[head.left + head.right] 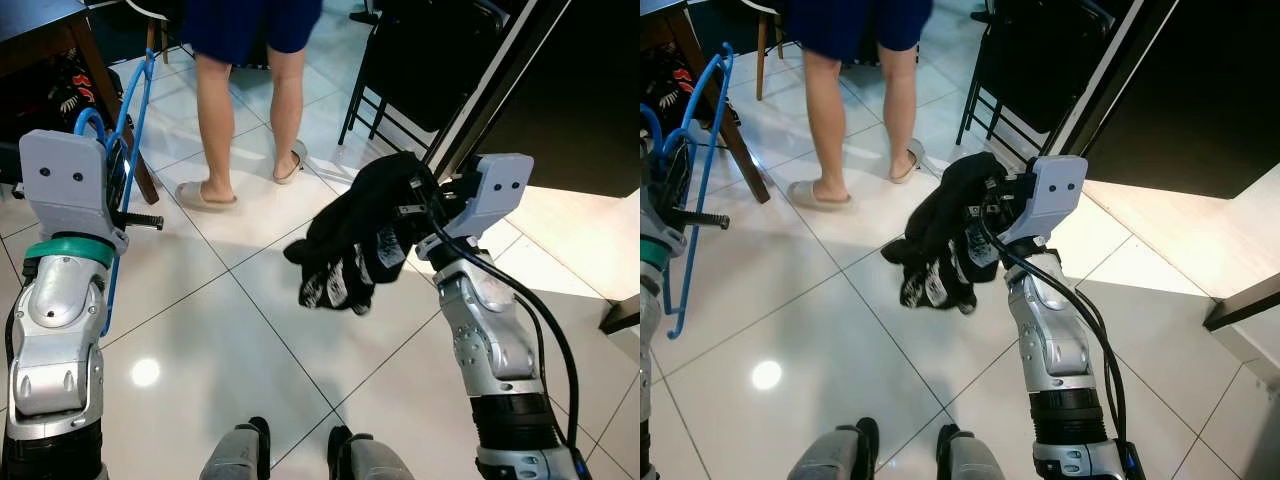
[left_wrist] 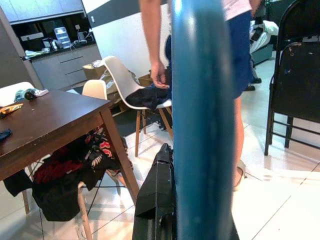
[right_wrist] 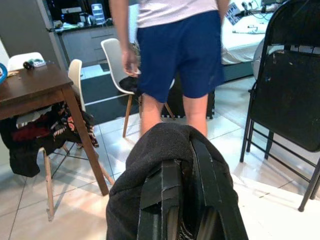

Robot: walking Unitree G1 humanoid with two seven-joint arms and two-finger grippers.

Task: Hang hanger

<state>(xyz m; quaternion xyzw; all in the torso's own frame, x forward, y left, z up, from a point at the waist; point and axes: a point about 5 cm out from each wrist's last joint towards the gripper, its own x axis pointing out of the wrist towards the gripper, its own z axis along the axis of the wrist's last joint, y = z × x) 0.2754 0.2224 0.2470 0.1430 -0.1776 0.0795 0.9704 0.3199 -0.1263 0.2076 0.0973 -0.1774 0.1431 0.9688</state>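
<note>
Left gripper pinches blue hanger; right gripper pinches black garment. Open tiled floor between; person ahead.

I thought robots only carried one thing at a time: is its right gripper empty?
No, the right gripper is clamped on a bunched black garment hanging above the tiled floor.

glossy white tile floor, wooden table

Blue hanger (thin, plastic-looking), held upright above the tiled floor, hook uppermost, at robot's left
</note>
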